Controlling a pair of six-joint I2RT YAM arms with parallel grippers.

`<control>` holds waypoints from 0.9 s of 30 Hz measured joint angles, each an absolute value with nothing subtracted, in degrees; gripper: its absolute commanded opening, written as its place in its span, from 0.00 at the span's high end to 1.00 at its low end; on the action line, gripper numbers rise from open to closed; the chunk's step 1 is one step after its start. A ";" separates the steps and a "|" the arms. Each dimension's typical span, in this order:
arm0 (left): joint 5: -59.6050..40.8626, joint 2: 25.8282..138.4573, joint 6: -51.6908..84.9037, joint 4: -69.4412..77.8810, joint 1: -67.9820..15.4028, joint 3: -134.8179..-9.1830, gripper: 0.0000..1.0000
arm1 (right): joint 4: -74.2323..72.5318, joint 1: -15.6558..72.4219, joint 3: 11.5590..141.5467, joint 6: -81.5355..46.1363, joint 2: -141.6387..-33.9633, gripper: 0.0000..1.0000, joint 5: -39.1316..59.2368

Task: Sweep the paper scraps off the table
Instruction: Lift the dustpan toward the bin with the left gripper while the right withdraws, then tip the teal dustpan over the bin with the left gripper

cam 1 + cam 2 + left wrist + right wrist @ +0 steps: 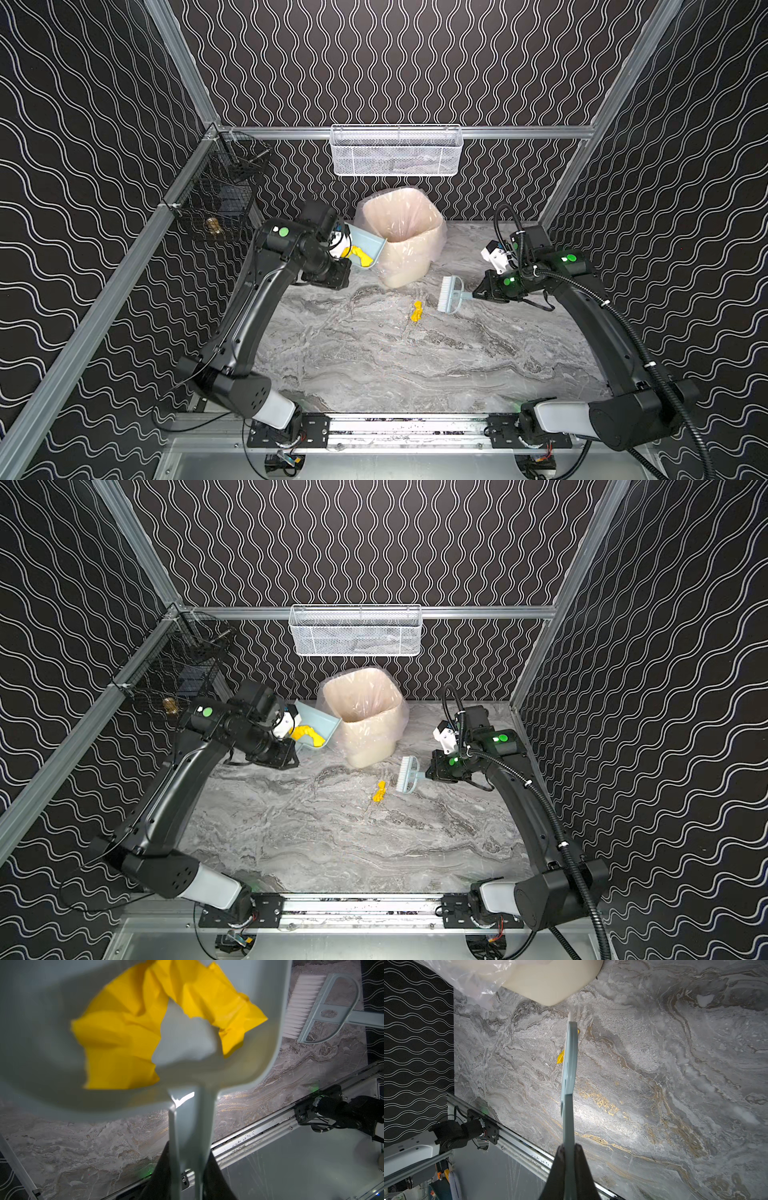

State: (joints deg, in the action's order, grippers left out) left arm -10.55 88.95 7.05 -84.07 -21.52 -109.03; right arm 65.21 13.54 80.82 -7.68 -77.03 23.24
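I hold dustpan [365, 244] in left claw [187, 1159], yellow scrap [360, 256] inside, beside bin [405, 232]; right claw [569, 1153] clamps brush [451, 293] near bin, loose scrap [417, 311] on bench [374, 357].

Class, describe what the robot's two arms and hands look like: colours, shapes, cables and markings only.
The left arm and right arm are glossy black curved shells, each with a pale grey segment near its base and marked with round green dots. A black ribbed hose runs along the right arm. The left hand and right hand each have two black tapered fingers.
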 measured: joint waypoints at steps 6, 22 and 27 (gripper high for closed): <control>-12.64 96.09 5.61 -84.82 -20.69 -117.67 1.00 | 64.69 13.39 80.29 -7.75 -76.60 1.00 23.97; -3.68 112.33 4.08 -89.21 -21.76 -141.23 1.00 | 63.09 13.39 77.23 -8.14 -75.85 1.00 24.88; 1.78 116.14 3.27 -90.91 -24.99 -146.67 1.00 | 63.13 13.37 76.05 -7.88 -75.55 1.00 24.60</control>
